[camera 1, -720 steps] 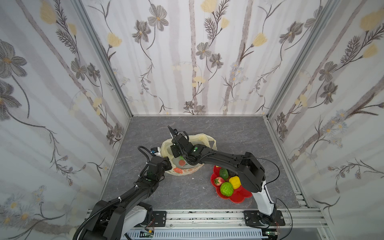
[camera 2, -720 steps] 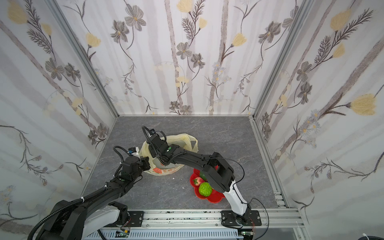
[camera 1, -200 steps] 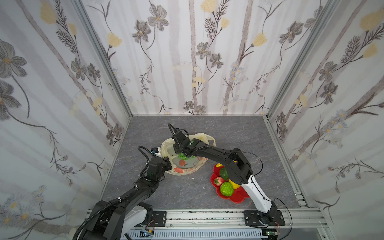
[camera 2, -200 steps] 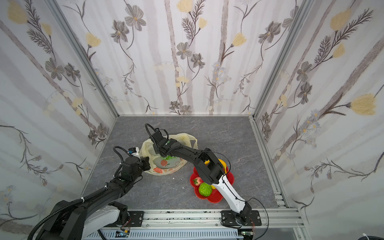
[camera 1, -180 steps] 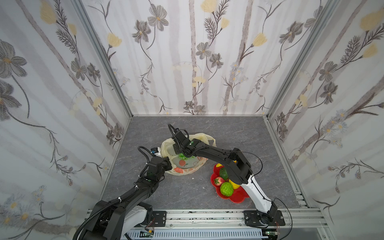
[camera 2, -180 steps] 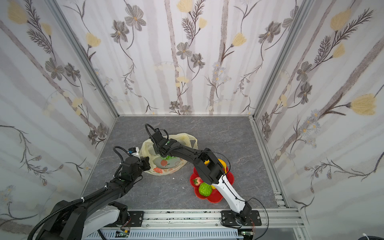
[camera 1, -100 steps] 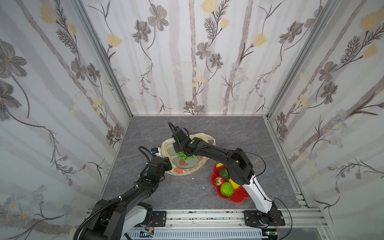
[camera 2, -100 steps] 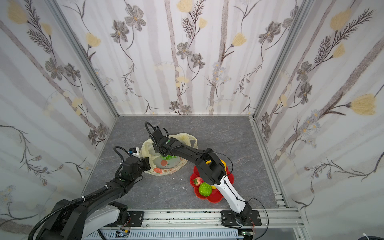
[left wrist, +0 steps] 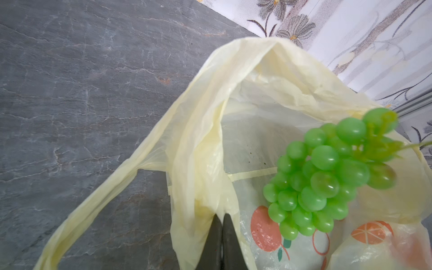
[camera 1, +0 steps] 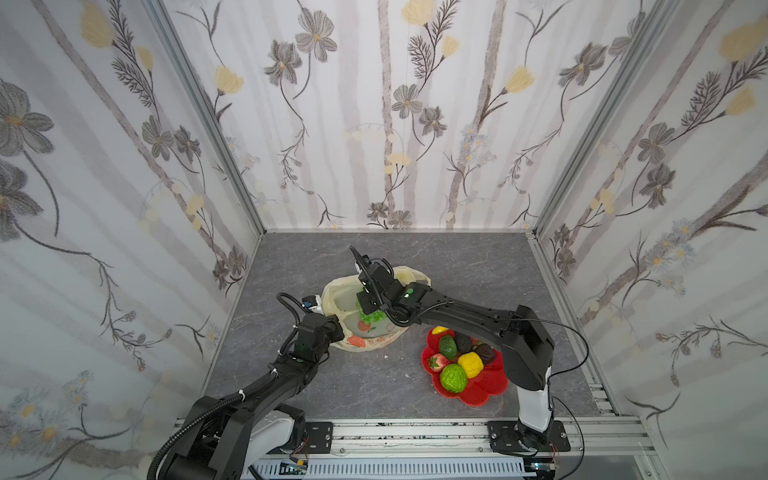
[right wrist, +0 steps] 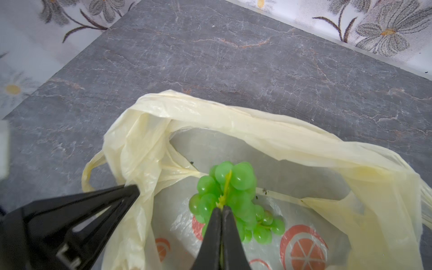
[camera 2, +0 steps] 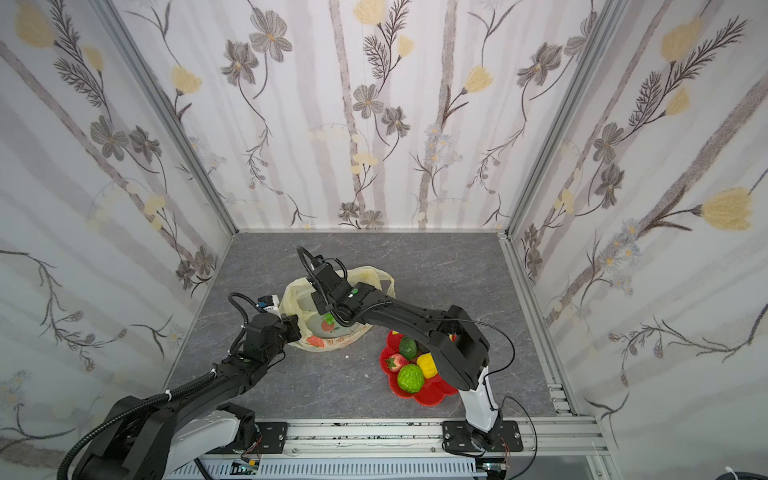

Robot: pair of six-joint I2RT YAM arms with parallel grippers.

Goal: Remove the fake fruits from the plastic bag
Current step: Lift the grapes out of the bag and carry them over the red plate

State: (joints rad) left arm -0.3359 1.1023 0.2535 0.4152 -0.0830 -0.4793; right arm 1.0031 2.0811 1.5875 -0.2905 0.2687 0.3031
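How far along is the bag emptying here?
Done: several fruits sit in the red dish. In hand: right gripper shut on the grape bunch, within the open plastic bag; left gripper pinches its rim. Left: lifting the grapes clear; no other fruit shows inside.

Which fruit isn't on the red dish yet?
The grapes: the right gripper holds them by the stem over the bag; the rest lie on the dish.

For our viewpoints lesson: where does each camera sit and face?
Top views: high in front, looking down at the table; left arm, right arm show.
Left wrist: beside the plastic bag, facing in; left gripper pinches its rim.
Right wrist: over the bag, looking in; right gripper holds the grape bunch.
Both wrist views share that bunch.
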